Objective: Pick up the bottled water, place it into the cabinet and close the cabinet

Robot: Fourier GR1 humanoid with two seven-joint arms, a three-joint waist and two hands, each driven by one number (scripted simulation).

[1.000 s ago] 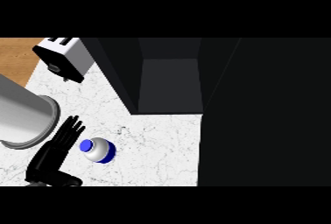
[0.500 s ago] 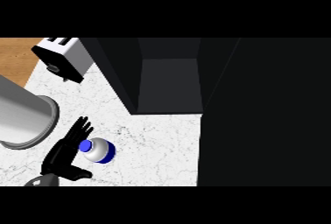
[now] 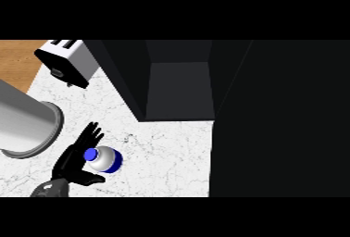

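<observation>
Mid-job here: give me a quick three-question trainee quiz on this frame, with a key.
1. True or false: the left hand is curled tightly around the water bottle.
2. What stands left of the bottle? A) a round metal pot B) a plate C) a cup
3. Fill in: the cabinet is ____.

Key:
1. False; the fingers are straight, beside the bottle.
2. A.
3. Open; the dark inside shows.

A black robot hand (image 3: 74, 159) with slim fingers and a thumb joins a grey forearm (image 3: 49, 190).
</observation>
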